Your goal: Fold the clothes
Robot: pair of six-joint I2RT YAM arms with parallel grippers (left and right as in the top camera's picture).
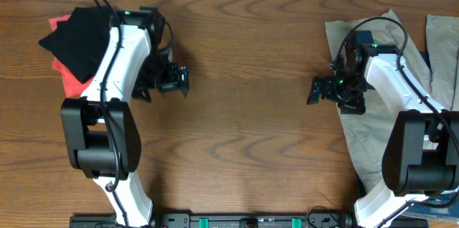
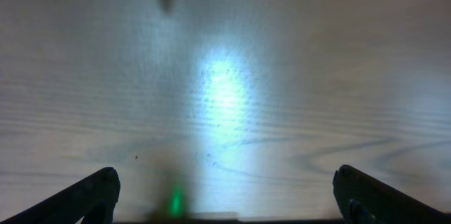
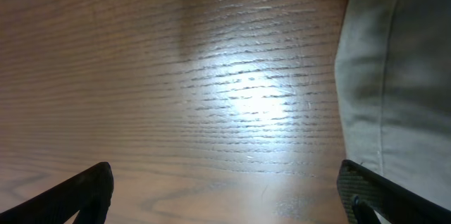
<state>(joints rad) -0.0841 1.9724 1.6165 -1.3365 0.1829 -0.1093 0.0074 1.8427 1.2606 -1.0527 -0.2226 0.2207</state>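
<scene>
On the brown wood-grain worktop [image 1: 244, 56], a black cloth garment [image 1: 79, 36] lies folded in the far-left corner. It rests on a coral-red cloth garment [image 1: 70, 79] whose edge shows beneath it. A crumpled beige khaki cloth garment [image 1: 362, 145] stretches along the right edge from far to near, with a second beige cloth piece [image 1: 441, 45] beside it at the far-right corner.

The left gripper [image 1: 181, 79] sits over bare wood just right of the black garment. Its dark fingers [image 2: 84, 197] are spread wide with nothing between them. The right gripper [image 1: 315, 90] is over bare wood just off the khaki garment's left edge. It is likewise released, its fingers [image 3: 77, 194] wide apart and empty.
</scene>
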